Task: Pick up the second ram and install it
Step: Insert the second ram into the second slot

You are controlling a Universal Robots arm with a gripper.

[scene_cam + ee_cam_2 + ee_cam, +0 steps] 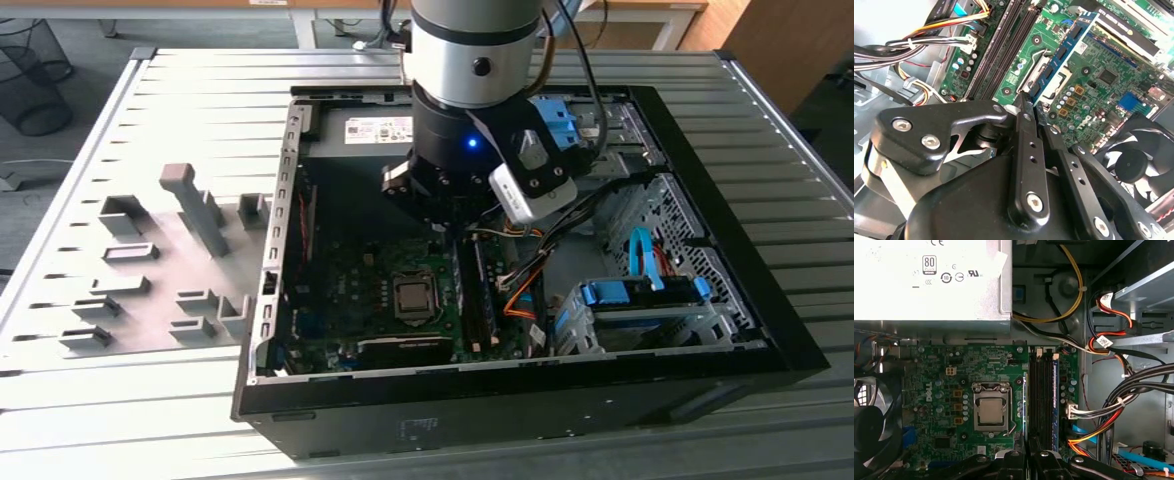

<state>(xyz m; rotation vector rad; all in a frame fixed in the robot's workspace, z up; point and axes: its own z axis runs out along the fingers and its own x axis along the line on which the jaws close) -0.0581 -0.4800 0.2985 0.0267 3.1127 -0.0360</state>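
Observation:
In the second wrist view my gripper (1033,102) is shut on one end of the second ram (1069,47), a narrow blue stick with dark chips that reaches out from my fingertips over the green motherboard (1104,75). In the first wrist view the ram shows edge-on as a thin line (1025,405) between the CPU socket (990,410) and the black memory slots (1041,400), just off my gripper (1026,454). A blue strip (1055,405) lies along the outermost slot. The exterior view has my gripper (451,225) low inside the open computer case (747,290), over the slots (477,300).
Bundled power cables (1124,395) run close beside the slots. A black fan (1139,160) sits at the board's edge, and the power supply box (929,280) lies beyond the board. Blue drive latches (641,292) sit at the exterior view's right. Grey fixtures (187,230) stand on the table.

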